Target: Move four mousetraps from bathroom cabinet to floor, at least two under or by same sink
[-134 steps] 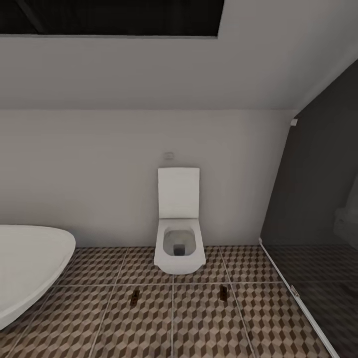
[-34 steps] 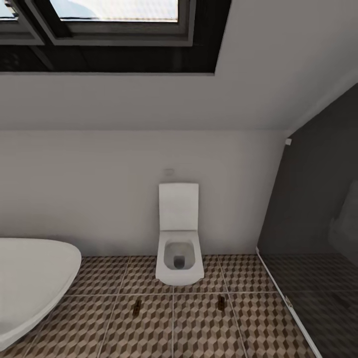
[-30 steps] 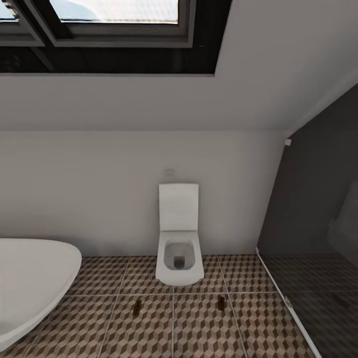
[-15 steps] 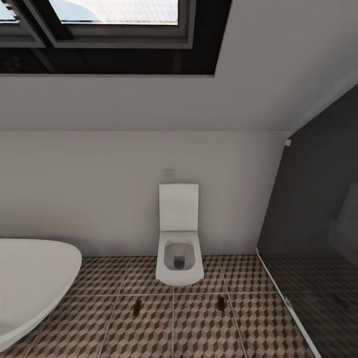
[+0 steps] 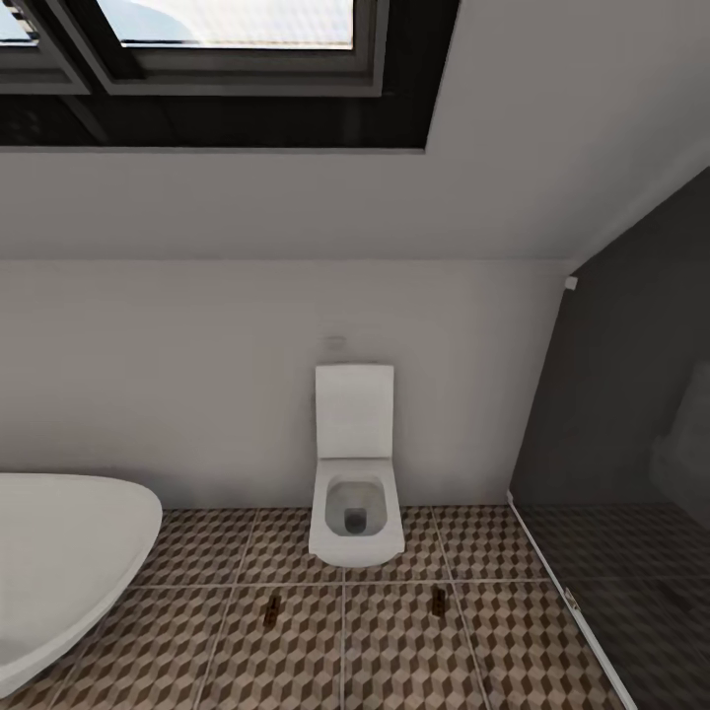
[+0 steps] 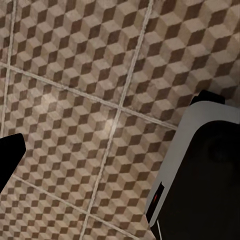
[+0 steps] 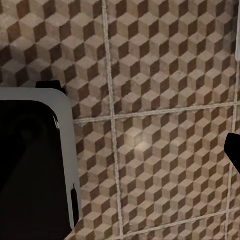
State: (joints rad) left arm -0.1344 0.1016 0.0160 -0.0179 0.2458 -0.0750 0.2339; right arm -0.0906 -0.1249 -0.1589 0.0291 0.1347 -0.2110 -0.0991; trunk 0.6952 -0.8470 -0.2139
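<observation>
— nothing has shifted since half a second ago. grippers?
— can't tell if either is apart or together; both wrist views look down on the bathroom floor (image 6: 75, 75).
— traps?
— two mousetraps (image 5: 272, 610) (image 5: 439, 601) lie on the tiles before the toilet (image 5: 355, 498), bathtub (image 5: 59, 562) leftward.

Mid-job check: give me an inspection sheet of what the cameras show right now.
Surface: cube-pattern bathroom floor, pale grout lines.
Job's things: two small brown items, likely mousetraps, one left of the toilet, one right; too small to confirm.
Clutter: nothing seen.
Grippers: dark fingertip at the edge of the left wrist view and of the right wrist view; open or shut cannot be told.
Cables: nothing seen.
Surroundings: toilet, bathtub, skylight, dark shower area.
</observation>
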